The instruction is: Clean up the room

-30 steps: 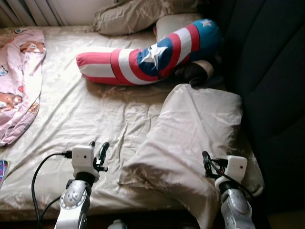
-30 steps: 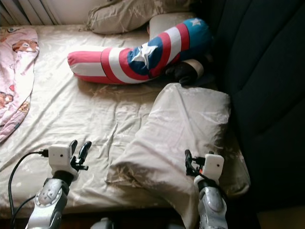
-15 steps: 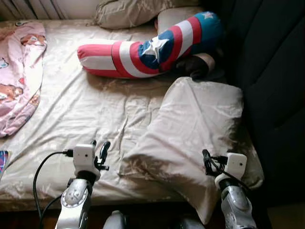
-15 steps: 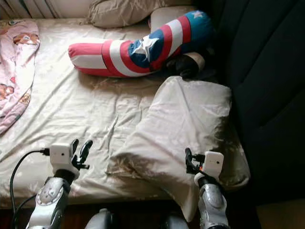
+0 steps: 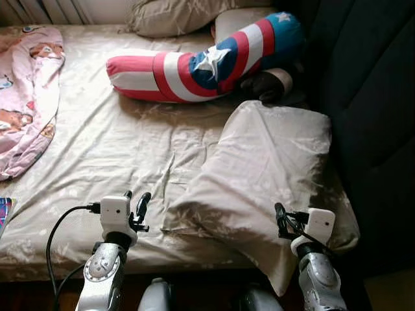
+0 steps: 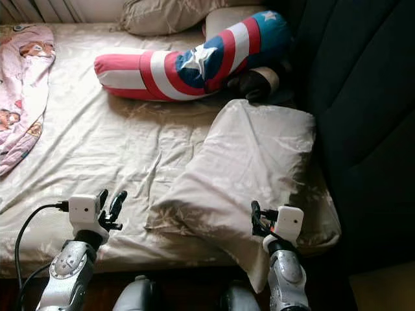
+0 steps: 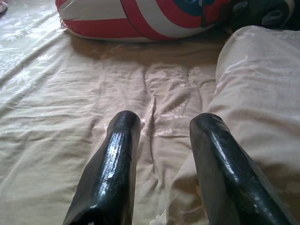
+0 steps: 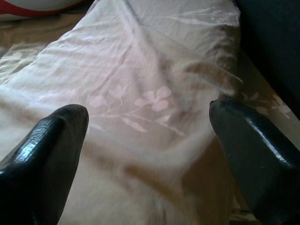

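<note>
Both arms reach forward over the near edge of the bed (image 5: pixel 97 149). The left gripper (image 5: pixel 135 202) hovers above wrinkled sheet just beside the pillow (image 5: pixel 266 168), its 2 fingers apart with nothing between them. The right gripper (image 5: pixel 281 219) sits over the pillow's near corner, fingers spread wide. That corner hangs off the mattress edge. Open sheet lies between the left gripper and the striped bolster (image 5: pixel 194 68) farther back. A pink blanket (image 5: pixel 29 97) is cut off at the left; a dark headboard (image 5: pixel 369 97) bounds the right. A dark object (image 5: pixel 267 84) behind the pillow is hard to identify.
</note>
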Tool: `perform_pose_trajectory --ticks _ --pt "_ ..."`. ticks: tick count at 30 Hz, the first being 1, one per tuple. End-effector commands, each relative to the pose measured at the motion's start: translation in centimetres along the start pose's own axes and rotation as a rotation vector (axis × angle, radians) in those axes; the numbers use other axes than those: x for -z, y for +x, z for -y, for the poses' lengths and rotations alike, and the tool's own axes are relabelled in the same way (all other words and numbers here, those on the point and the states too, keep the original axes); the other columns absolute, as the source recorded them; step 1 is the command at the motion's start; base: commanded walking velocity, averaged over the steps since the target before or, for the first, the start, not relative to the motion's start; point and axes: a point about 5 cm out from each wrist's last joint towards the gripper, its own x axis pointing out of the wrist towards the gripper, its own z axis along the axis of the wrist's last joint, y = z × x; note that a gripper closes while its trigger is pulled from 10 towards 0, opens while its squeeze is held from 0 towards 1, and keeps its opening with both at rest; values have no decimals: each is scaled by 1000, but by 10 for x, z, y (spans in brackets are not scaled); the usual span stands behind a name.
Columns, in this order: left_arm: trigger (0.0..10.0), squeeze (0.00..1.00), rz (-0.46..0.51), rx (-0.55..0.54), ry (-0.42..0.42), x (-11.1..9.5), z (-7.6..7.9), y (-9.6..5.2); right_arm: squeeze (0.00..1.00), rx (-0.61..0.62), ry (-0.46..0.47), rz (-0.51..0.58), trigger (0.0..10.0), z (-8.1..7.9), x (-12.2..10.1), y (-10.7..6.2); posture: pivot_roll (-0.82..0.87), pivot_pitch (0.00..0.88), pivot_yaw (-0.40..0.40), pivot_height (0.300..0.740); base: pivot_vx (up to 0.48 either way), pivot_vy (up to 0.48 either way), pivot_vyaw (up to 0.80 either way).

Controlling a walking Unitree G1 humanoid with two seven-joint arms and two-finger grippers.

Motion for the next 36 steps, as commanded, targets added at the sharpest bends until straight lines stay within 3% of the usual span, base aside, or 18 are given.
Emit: perform_pose_trajectory --ticks 1,5,24,36 --pt "10000 0 -29 5 3 7 0 -3 0 18 10 -46 10000 2 8 -3 76 188 -22 662 0 0 0" --pt "10000 0 -31 8 2 7 1 -2 0 21 15 -33 10000 3 7 -3 75 188 -22 642 0 0 0" --pt "10000 0 -32 6 7 7 0 -1 0 24 21 -30 10000 2 5 0 81 193 -22 642 0 0 0" --pt "10000 0 -24 7 8 5 0 0 0 26 26 -19 10000 2 1 3 83 190 -21 642 265 0 0"
